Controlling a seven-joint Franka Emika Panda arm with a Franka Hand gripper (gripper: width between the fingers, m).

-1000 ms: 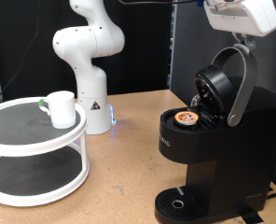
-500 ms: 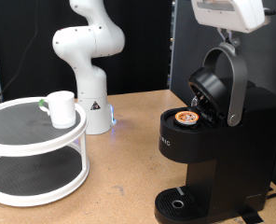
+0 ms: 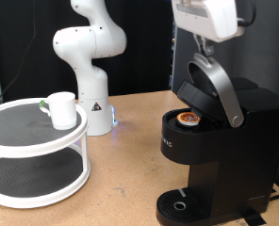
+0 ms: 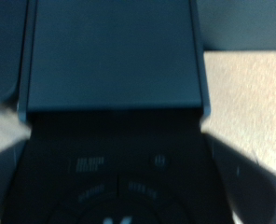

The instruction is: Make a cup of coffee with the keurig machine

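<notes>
The black keurig machine [image 3: 220, 155] stands at the exterior view's right with its lid [image 3: 204, 94] partly lowered over the chamber. A small pod with an orange-brown top [image 3: 188, 119] sits in the chamber. My gripper [image 3: 205, 45] is at the top of the silver-grey lid handle [image 3: 221, 89] and touches its upper end. The white mug [image 3: 61, 109] stands on the top tier of a round white stand [image 3: 26, 141] at the exterior view's left, far from the gripper. The wrist view shows the machine's dark top [image 4: 115, 56] close up and blurred.
The robot's white base [image 3: 90, 89] stands at the back between the stand and the machine. The round drip tray [image 3: 182, 204] at the machine's foot holds nothing. Tan tabletop [image 3: 121, 165] lies between stand and machine; it also shows in the wrist view [image 4: 245, 103].
My gripper has moved towards the exterior view's left and down with the handle. The lid has swung down from wide open to partly lowered over the pod.
</notes>
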